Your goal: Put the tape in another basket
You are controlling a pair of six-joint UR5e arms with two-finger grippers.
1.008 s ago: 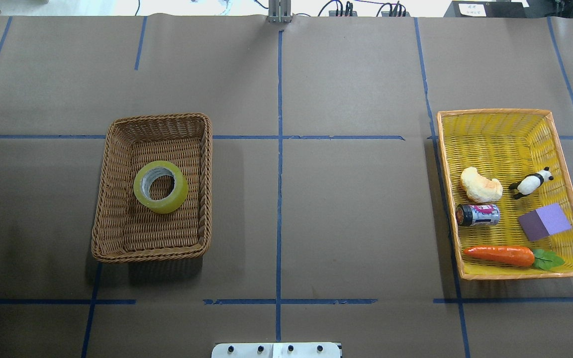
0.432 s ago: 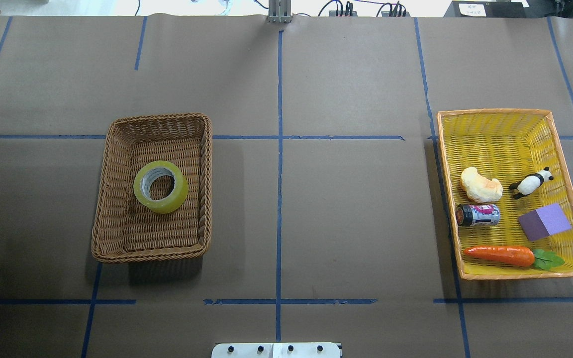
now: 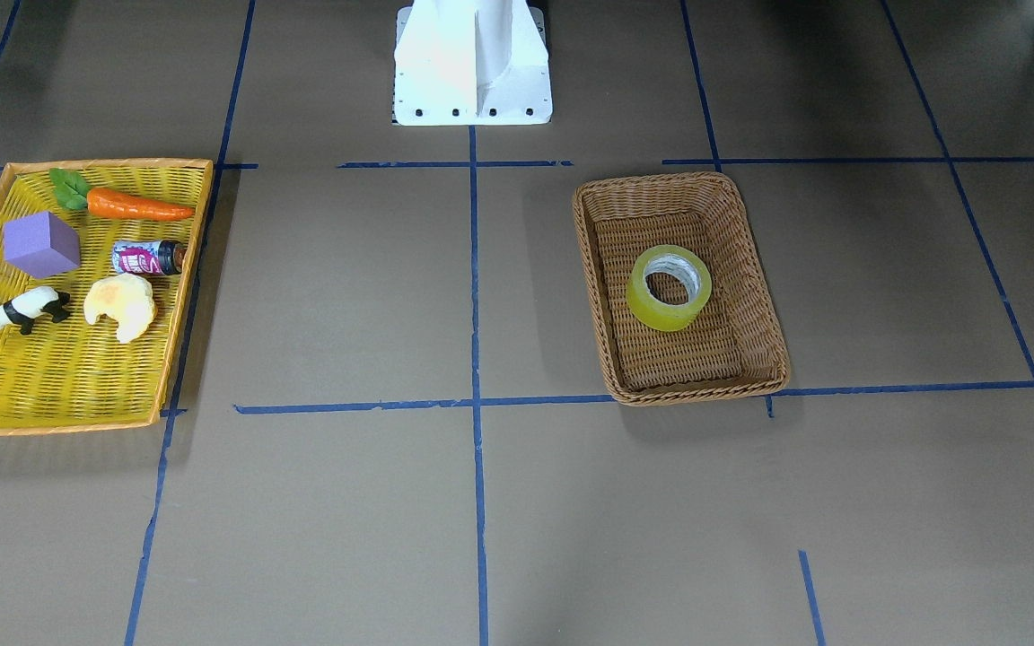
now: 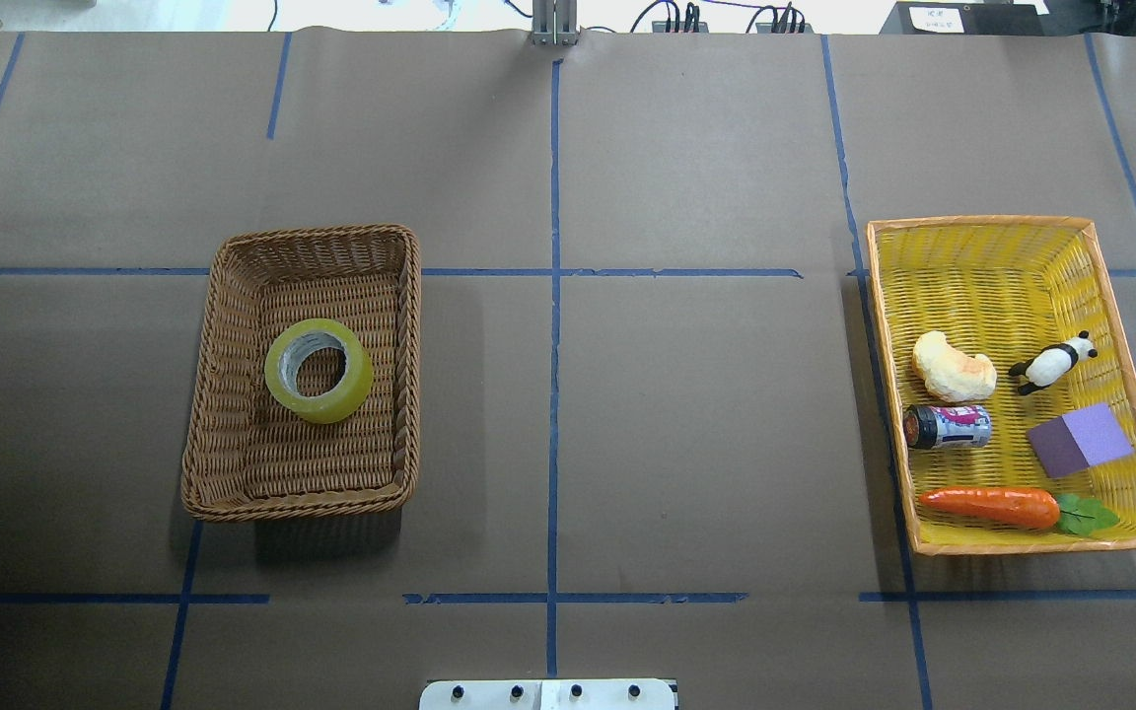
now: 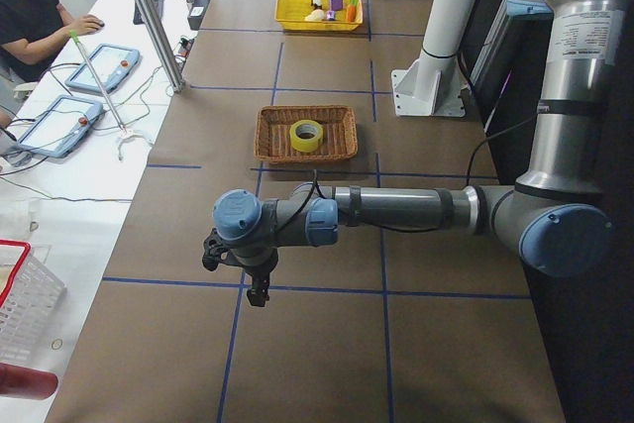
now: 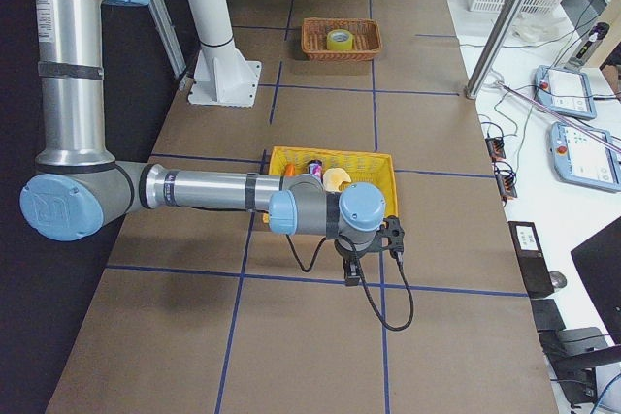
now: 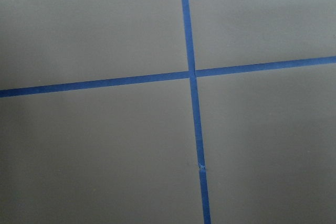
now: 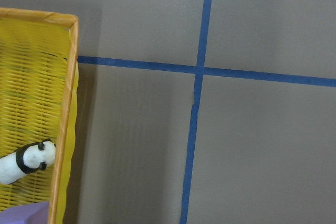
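1. Clock directions are read in the overhead view, with 12 o'clock on the far side of the table from the robot.
2. The tape (image 4: 319, 371) lies flat, its hole facing up, on the floor of the basket (image 4: 331, 463). It sits about mid-basket, a little toward 3 o'clock, and touches no wall.
3. The basket stands at 9 o'clock from the table's middle. The yellow tray (image 4: 982, 286) stands well apart from it at 3 o'clock.
4. In the tray, the bread piece (image 4: 953, 367) and the can (image 4: 948, 427) sit toward 9 o'clock. The panda (image 4: 1051, 363) is at 3 o'clock, the purple block (image 4: 1081, 441) at 4 o'clock and the carrot (image 4: 990, 505) at 6 o'clock.
5. The left gripper (image 5: 258, 296) hangs above bare table, well apart from the basket, on the side away from the tray. It shows only in the left side view, and its claw is wide open.
6. The left wrist view shows only a crossing of blue grid lines (image 7: 192, 73).
7. The right gripper (image 6: 351, 276) hangs just beyond the tray's outer rim, on the side away from the basket. It shows only in the right side view, and its claw is wide open too.
8. The right wrist view shows the tray's corner with the panda inside it, beside another line crossing.
9. The robot's base plate (image 4: 548, 694) sits at 6 o'clock.
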